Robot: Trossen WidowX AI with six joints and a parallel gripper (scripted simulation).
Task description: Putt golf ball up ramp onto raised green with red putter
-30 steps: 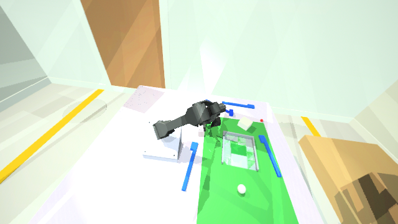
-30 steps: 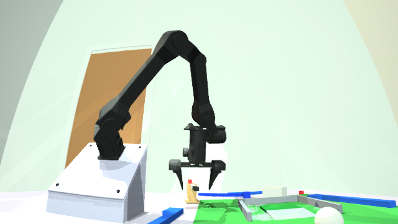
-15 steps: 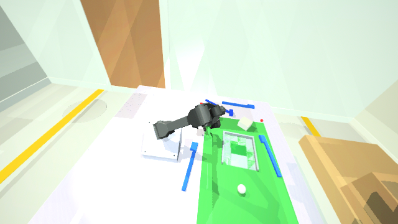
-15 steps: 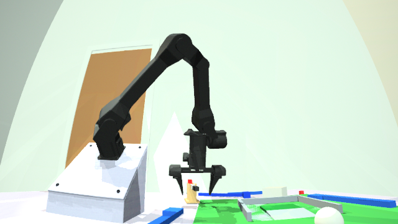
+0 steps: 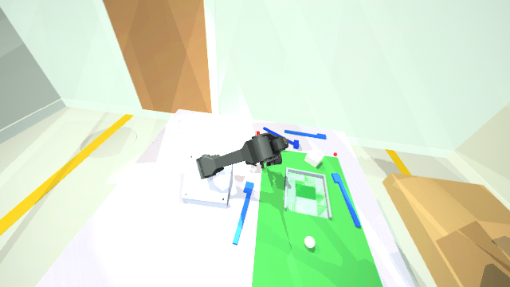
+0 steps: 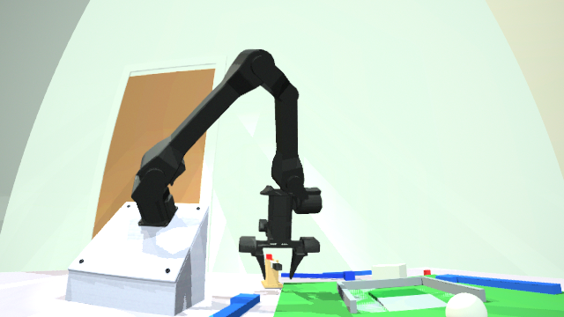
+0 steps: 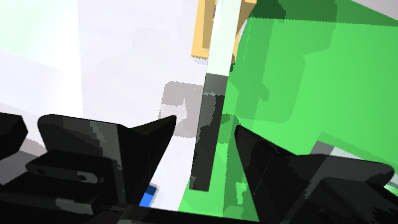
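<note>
The putter (image 6: 270, 261) (image 7: 212, 102) stands upright in a tan stand (image 6: 272, 280) (image 7: 202, 31) at the green mat's (image 5: 279, 247) (image 6: 308, 299) far left corner; only a red tip shows at its top. My gripper (image 6: 277, 276) (image 7: 206, 124) (image 5: 268, 163) points straight down with one finger on each side of the shaft. It is partly closed, and a gap shows on both sides. The white golf ball (image 5: 309, 241) (image 6: 466, 305) lies on the mat in front of the grey-framed ramp and raised green (image 5: 329, 195) (image 6: 397, 299).
Blue bars lie left of the mat (image 5: 243, 213), along its right edge (image 5: 346, 194) and behind it (image 5: 305, 134). A white block (image 5: 315, 157) (image 6: 389, 269) sits at the mat's far end. A small red marker (image 5: 335, 154) lies nearby. The arm's white pedestal (image 5: 205, 191) (image 6: 132, 264) stands left.
</note>
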